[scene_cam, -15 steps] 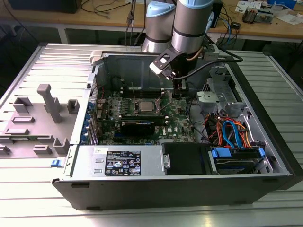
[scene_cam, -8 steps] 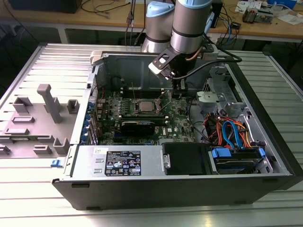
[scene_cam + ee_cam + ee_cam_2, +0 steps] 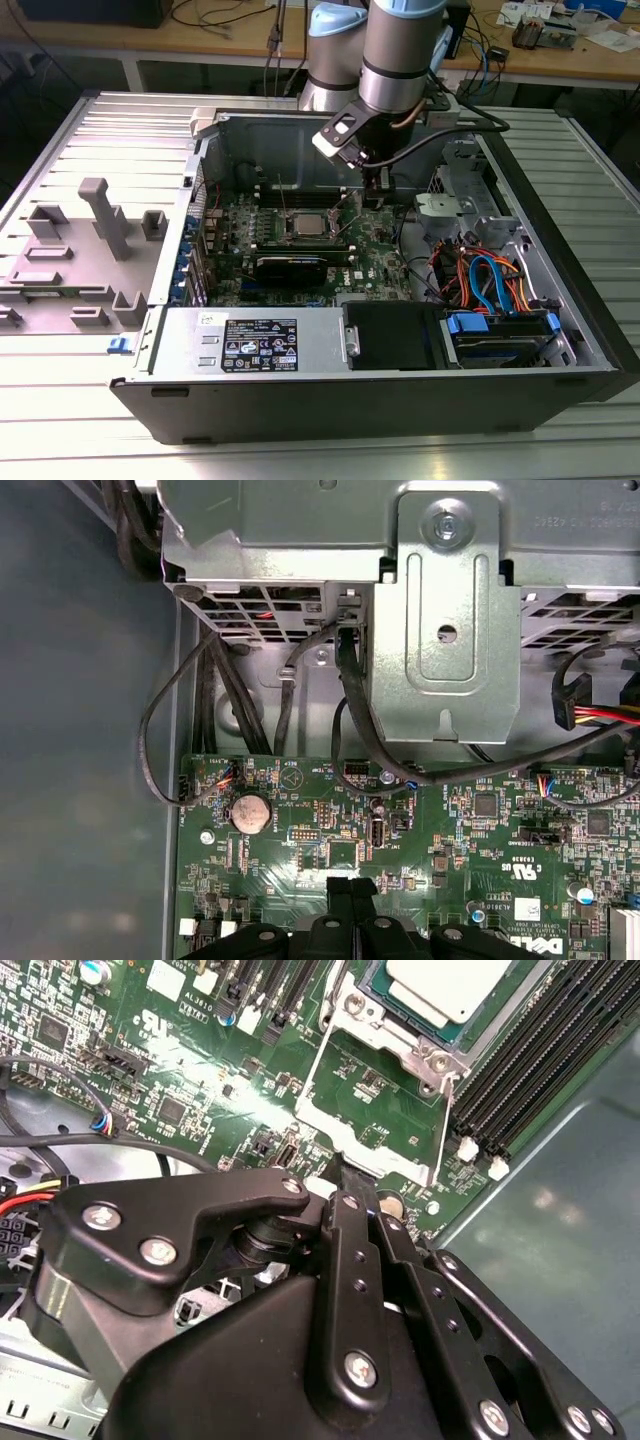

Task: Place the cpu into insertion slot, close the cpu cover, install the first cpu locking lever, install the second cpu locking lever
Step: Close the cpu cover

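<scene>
**CPU SEATED, COVER OPEN**

The cpu (image 3: 450, 985) lies in the insertion slot (image 3: 385, 1035). The cpu cover (image 3: 365, 1150) is swung open off the slot, with the motherboard (image 3: 375, 1090) visible through its opening. The gripper (image 3: 350, 1172) stands at the cover edge farthest from the slot, fingers drawn together. They do not pinch that edge.

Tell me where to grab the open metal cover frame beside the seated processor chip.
Probably best: take the thin silver square cover frame by its free end bar, opposite the hinge beside the grey-topped square chip. It is swung open, so that bar is exposed; approach from the end away from the chip, pinching across the thin plate.
</scene>
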Tool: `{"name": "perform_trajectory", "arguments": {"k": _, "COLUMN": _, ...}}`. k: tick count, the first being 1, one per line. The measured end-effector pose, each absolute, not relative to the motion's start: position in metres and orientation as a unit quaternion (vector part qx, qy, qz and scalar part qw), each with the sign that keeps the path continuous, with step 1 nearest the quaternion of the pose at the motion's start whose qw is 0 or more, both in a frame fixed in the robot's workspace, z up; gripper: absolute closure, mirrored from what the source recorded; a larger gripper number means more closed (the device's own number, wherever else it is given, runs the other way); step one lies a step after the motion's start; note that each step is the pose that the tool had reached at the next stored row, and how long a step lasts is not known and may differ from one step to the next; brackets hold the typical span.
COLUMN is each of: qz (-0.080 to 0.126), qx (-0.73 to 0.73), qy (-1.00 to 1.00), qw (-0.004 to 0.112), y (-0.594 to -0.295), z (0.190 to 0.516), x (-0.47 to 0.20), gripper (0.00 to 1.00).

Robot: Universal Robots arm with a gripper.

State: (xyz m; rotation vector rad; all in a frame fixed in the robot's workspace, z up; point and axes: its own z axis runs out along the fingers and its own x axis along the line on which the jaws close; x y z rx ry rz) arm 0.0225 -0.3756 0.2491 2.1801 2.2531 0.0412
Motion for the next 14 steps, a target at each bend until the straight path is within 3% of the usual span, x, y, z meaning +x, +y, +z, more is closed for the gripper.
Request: {"name": "perform_trajectory", "arguments": {"k": 14, "qz": 0.013, "qx": 0.695, "qy": 0.719, "qw": 0.003, "y": -0.376, "z": 0.249, "x": 0.006, "gripper": 0.89}}
